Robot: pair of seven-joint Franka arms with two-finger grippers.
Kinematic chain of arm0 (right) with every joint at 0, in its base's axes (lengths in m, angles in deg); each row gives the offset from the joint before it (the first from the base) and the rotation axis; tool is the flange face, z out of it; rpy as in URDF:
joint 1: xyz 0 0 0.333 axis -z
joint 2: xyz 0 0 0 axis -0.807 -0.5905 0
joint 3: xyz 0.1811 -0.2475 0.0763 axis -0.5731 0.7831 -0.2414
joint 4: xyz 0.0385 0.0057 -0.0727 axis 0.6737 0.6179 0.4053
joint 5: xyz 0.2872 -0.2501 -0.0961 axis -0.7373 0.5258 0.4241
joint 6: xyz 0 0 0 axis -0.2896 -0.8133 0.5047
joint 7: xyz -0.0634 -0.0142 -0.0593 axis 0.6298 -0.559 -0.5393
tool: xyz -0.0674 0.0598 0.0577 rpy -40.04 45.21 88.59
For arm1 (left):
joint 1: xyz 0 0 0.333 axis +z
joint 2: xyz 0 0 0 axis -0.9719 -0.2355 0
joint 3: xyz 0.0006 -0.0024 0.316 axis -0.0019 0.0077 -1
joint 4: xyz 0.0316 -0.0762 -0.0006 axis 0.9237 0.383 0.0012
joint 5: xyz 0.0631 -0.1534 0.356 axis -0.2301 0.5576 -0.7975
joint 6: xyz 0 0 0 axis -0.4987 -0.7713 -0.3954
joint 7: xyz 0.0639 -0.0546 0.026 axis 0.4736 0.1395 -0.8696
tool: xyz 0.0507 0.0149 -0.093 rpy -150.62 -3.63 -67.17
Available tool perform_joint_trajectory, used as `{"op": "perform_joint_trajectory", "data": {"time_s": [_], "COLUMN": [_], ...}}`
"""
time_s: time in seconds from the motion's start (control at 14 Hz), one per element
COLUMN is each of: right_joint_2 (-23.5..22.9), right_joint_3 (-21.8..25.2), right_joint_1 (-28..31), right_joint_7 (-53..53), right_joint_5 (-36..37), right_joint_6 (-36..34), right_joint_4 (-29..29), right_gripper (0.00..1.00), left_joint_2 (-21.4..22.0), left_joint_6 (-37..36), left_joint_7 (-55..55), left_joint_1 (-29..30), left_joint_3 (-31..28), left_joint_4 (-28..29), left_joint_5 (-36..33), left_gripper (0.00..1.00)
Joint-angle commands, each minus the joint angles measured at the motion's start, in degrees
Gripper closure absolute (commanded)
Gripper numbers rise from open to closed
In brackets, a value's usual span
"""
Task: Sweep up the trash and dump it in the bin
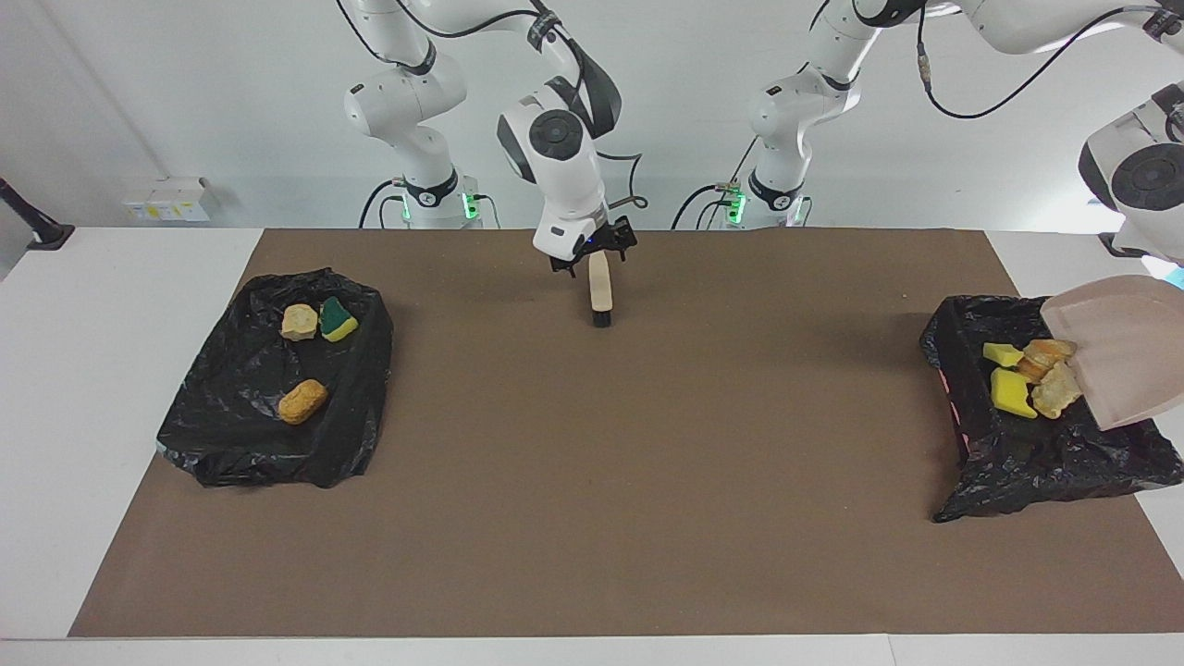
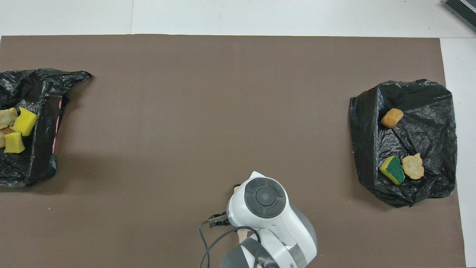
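Note:
A beige dustpan point(image 1: 1124, 351) hangs steeply tipped over the black-lined bin point(image 1: 980, 462) at the left arm's end. Trash point(image 1: 1013, 388), yellow sponge wedges and bread lumps, lies at its lip inside that bin, also seen from overhead as trash point(image 2: 18, 126). My left arm's hand point(image 1: 1145, 176) holds the dustpan from above; its fingertips lie outside the view. A beige brush point(image 1: 601, 291) with black bristles lies on the brown mat. My right gripper point(image 1: 592, 257) hovers open over the handle's end.
A second black-lined bin point(image 1: 213, 435) at the right arm's end holds a green-faced sponge point(image 1: 338, 319), a pale lump point(image 1: 299, 321) and an orange lump point(image 1: 302, 400). The brown mat point(image 1: 592, 481) covers the table.

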Motion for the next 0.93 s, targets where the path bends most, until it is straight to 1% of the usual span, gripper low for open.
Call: {"op": "perform_joint_trajectory", "data": {"time_s": [0.0,0.29,0.36,0.43,0.57,0.71,0.79,0.86], "right_joint_2": [0.77,0.86,0.86,0.95,2.43,3.84,3.94,3.85], "right_joint_3": [0.17,0.26,0.26,0.17,0.52,1.23,1.23,1.23], "right_joint_1": [4.89,13.16,15.27,17.11,18.54,19.06,20.37,21.95], "right_joint_7": [8.2,16.38,17.79,19.02,19.65,19.39,19.04,18.95], "right_joint_5": [2.63,3.17,3.17,3.17,3.43,6.84,8.6,8.88], "right_joint_6": [-2.27,-3.41,-3.41,-3.41,-4.55,-7.79,-10.42,-13.14], "right_joint_4": [-2.42,-5.76,-6.63,-7.6,-9.53,-11.46,-12.78,-14.71], "right_gripper": [0.0,0.0,0.0,0.0,0.0,0.0,0.0,0.0], "left_joint_2": [3.78,6.25,6.34,6.25,6.25,6.25,6.25,6.34], "left_joint_6": [0.87,0.7,0.26,-1.74,-4.91,-8.07,-9.48,-10.28], "left_joint_7": [-1.52,-1.87,-2.31,-3.1,-5.99,-7.84,-9.5,-10.04], "left_joint_1": [-0.49,-0.76,-1.8,-3.03,-5.31,-6.99,-7.87,-8.31], "left_joint_3": [-0.75,0.21,0.56,0.65,0.65,0.65,0.65,0.65], "left_joint_4": [2.56,1.94,1.94,1.77,1.76,1.77,1.85,1.94], "left_joint_5": [-4.55,-3.61,-2.82,-0.11,9.97,18.6,21.6,24.58], "left_gripper": [1.0,1.0,1.0,1.0,1.0,1.0,1.0,1.0]}}
